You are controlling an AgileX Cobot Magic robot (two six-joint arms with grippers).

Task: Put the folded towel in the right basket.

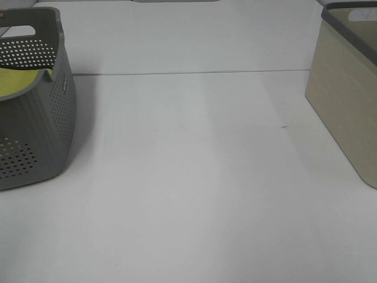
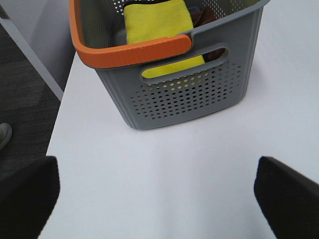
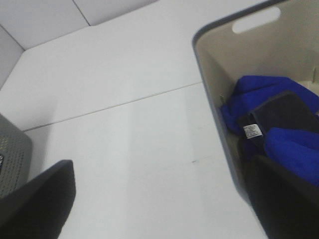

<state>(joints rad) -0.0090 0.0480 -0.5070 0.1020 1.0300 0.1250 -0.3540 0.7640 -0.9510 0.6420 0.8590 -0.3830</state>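
Note:
A folded yellow towel (image 2: 159, 30) lies in the grey perforated basket (image 2: 184, 99) with an orange rim; it also shows in the high view (image 1: 20, 79), inside the left basket (image 1: 35, 135). The beige right basket (image 1: 344, 100) stands at the table's right edge. In the right wrist view this basket (image 3: 219, 124) holds crumpled blue cloth (image 3: 289, 144) and a dark cloth with a white label (image 3: 279, 114). My left gripper (image 2: 157, 172) is open and empty over the table, short of the grey basket. My right gripper (image 3: 160, 172) is open and empty beside the beige basket's rim. Neither gripper shows in the high view.
A brown cloth (image 2: 204, 17) lies beside the yellow towel in the grey basket. The white table (image 1: 194, 188) spans between the two baskets, with a seam across its back. The table's left edge and dark floor (image 2: 25, 89) are close to the grey basket.

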